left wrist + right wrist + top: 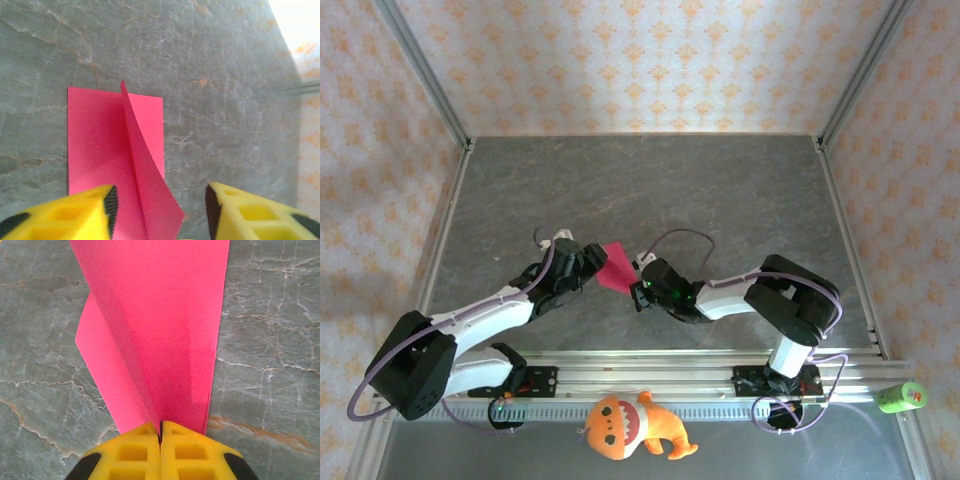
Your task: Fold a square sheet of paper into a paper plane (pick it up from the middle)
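Hiding paper (160, 330) edge: rt fingers (132, 454)

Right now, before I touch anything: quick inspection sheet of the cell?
Surface: grey marbled table, flat, no spills seen.
Job's things: pink sheet, folded, one flap standing up, lying between the two arms.
Clutter: orange plush toy and green cylinder at the near edge, apart from the sheet.
Hands: right hand shut on the sheet's edge; left hand open, raised flap between its fingers.
Cables: purple cables loop along both arms, none over the sheet.
Surroundings: patterned walls, metal frame posts.
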Controlling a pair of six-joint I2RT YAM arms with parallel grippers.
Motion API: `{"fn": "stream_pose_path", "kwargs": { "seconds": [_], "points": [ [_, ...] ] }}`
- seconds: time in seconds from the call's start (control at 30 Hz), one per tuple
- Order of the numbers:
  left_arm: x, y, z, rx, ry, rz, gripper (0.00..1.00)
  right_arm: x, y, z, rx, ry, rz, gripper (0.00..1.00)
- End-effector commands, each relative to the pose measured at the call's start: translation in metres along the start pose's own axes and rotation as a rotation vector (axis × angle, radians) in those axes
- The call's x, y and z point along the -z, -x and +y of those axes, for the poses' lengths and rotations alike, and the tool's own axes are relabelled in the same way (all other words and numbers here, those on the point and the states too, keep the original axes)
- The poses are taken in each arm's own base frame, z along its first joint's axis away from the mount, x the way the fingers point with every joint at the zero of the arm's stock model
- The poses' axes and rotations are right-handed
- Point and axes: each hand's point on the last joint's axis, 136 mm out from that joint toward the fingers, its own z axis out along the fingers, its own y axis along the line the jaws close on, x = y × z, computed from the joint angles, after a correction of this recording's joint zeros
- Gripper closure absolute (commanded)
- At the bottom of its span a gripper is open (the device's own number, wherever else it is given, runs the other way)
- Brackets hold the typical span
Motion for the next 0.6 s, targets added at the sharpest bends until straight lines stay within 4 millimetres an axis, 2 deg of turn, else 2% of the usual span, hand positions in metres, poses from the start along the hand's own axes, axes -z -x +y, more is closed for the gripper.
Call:
{"fn": "stream_pose_path", "kwargs": {
  "seconds": [0.0,0.07,0.27,0.37,0.57],
  "points": [
    [0.003,-0.002,-0.003,0.015,-0.05,0.01,0.68,-0.003,-0.029,-0.006,-0.079,0.02,0.096,0.95],
    [0.003,-0.006,-0.003,0.02,-0.07,0.023,0.78,-0.002,-0.029,-0.006,-0.111,0.037,0.095,0.95],
    [-0.002,-0.02,-0.001,0.039,-0.116,0.078,0.92,0.002,-0.026,0.0,-0.207,0.116,0.087,0.95],
    [-0.003,-0.025,-0.004,0.049,-0.148,0.102,0.97,0.003,-0.027,0.001,-0.234,0.133,0.082,0.95],
    [-0.008,-0.034,-0.017,0.042,-0.219,0.15,0.99,0.007,-0.031,-0.005,-0.334,0.173,0.086,0.96]
  ]
}}
